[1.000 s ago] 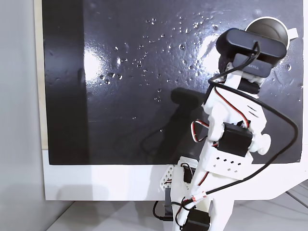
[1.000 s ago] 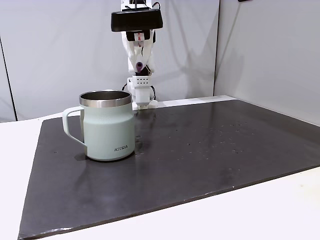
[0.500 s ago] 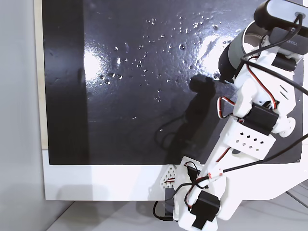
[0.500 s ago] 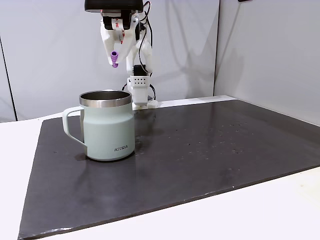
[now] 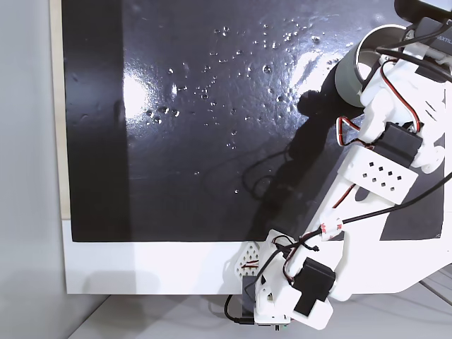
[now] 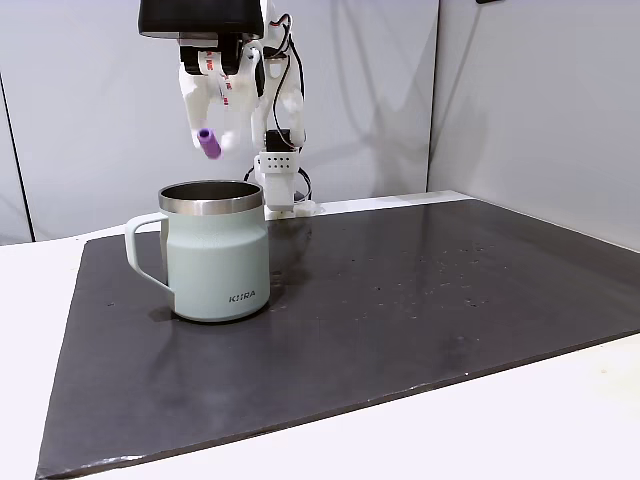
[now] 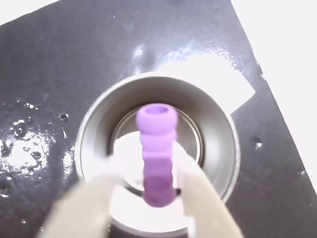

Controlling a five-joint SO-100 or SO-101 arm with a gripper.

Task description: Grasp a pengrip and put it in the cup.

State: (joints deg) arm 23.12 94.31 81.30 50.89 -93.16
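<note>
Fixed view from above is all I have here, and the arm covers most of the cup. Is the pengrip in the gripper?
Observer: Yes. In the wrist view the purple pengrip is between the opening gripper fingers.
Operator: Is it over the cup yet?
Observer: The wrist view looks past it straight into the cup's steel interior.
Operator: Inside, or above the rim?
Observer: Above. The side fixed view shows the pengrip hanging clear of the cup rim.
</note>
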